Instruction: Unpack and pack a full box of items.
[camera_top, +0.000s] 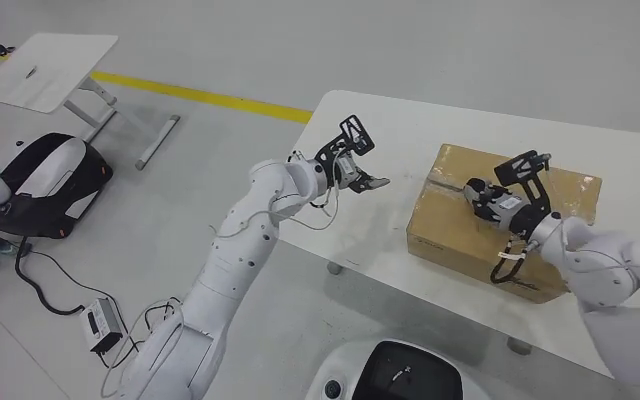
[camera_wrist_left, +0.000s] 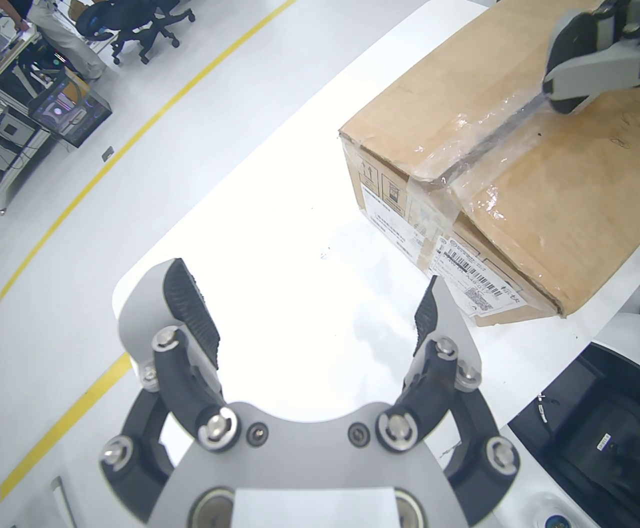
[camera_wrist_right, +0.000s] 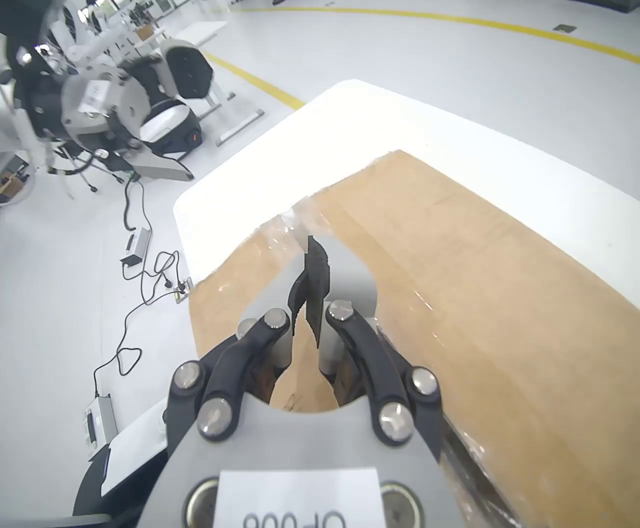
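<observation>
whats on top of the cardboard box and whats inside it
On top of the cardboard box, clear tape runs along the centre seam, and the shut right gripper sits over that seam. The box is taped shut, so its contents are hidden.

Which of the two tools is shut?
The right tool, closed above the taped seam of the box. The left tool is wide open, over bare table beside the box.

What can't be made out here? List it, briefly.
- Contents of the box: hidden in every view by its closed flaps.
- Part of the box top: right wrist view, covered by the right gripper.
- Labels: left wrist view, print too small.
- Box's far end: left wrist view, cut off by the edge.
</observation>
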